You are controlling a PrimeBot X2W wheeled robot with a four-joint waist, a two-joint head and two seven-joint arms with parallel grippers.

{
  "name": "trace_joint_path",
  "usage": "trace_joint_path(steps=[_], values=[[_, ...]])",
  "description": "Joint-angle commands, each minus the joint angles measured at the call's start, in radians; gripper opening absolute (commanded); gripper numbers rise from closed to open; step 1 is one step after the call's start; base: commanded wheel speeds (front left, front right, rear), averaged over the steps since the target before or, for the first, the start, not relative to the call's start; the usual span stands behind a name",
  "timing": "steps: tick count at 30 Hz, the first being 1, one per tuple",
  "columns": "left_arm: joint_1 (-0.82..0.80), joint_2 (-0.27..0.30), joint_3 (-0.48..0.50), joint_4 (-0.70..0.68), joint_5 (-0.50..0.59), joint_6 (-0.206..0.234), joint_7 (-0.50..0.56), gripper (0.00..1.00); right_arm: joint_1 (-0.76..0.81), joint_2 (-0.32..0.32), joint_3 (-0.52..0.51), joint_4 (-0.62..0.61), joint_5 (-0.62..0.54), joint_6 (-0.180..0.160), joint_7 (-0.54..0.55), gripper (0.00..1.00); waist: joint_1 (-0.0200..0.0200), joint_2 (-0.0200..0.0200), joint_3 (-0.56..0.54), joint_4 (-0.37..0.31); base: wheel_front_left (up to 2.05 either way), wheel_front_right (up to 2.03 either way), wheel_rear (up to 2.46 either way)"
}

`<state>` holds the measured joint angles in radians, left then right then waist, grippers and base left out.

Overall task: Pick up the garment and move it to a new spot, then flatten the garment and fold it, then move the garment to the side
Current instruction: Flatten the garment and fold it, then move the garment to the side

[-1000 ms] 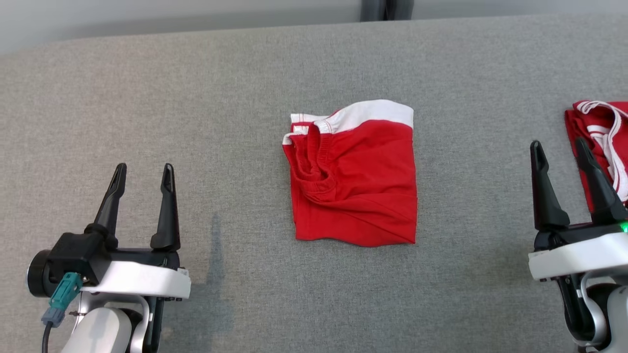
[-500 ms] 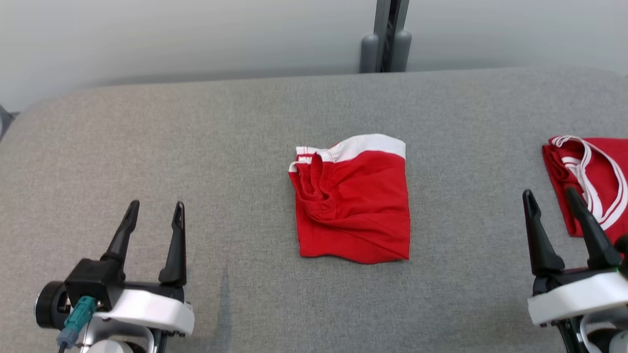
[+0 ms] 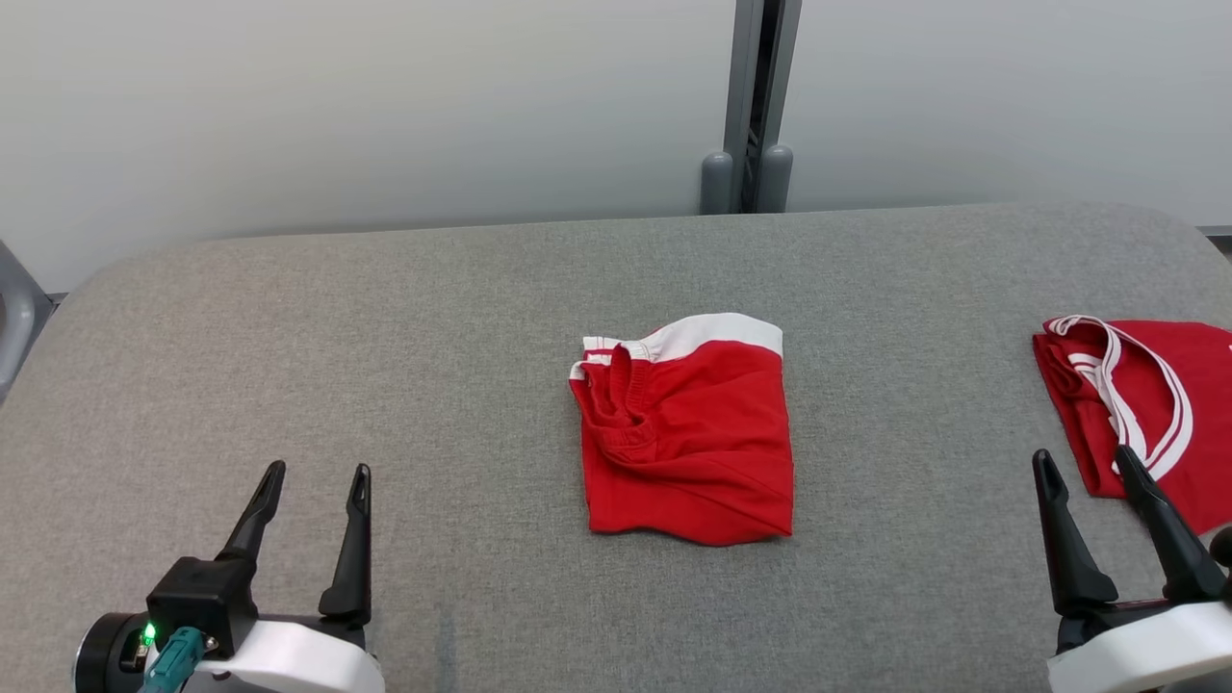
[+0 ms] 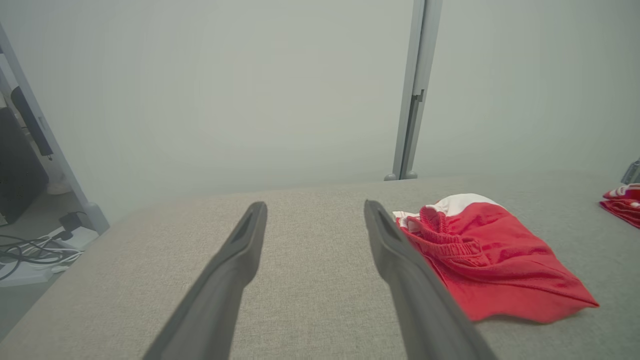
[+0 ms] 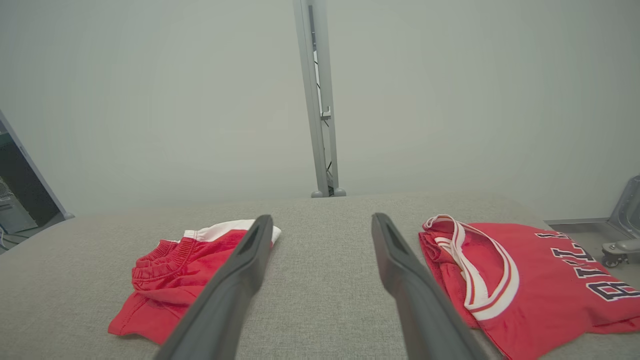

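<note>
A red jersey (image 3: 1213, 385) lies at the grey table's (image 3: 385, 337) right edge.

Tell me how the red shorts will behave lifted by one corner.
Likely floppy: the shorts are wrinkled cloth in loose layers, so they may unfold. Probably light, being thin. Pushed, they may bunch on the textured table.

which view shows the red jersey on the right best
The right wrist view: it shows most of the red jersey, dark lettering included. The head view cuts it off at the right edge; the left wrist view catches just a corner.
</note>
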<state>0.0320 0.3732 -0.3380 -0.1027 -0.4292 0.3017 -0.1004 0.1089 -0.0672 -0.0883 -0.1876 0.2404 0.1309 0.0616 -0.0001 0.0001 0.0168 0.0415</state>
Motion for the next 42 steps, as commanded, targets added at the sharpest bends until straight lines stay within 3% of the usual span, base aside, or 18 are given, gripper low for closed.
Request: trace_joint_path(steps=[1,35,42], values=[[0.009,0.009,0.004,-0.007,0.006,0.009,0.005,1.00,0.011,0.000,-0.002,-0.010,0.000,0.000,0.009,1.00,0.0001,-0.0001,-0.005,0.000,0.00,0.00,0.00],[0.005,0.018,0.011,-0.032,-0.010,0.039,0.006,1.00,0.010,0.008,0.001,-0.026,0.005,0.000,0.029,1.00,0.0001,-0.0001,0.010,-0.004,0.00,0.00,0.00],[-0.047,0.010,0.010,-0.045,-0.006,0.025,-0.009,1.00,-0.042,-0.008,-0.019,-0.016,0.009,0.000,0.030,1.00,0.0001,-0.0001,0.076,0.036,0.00,0.00,0.00]])
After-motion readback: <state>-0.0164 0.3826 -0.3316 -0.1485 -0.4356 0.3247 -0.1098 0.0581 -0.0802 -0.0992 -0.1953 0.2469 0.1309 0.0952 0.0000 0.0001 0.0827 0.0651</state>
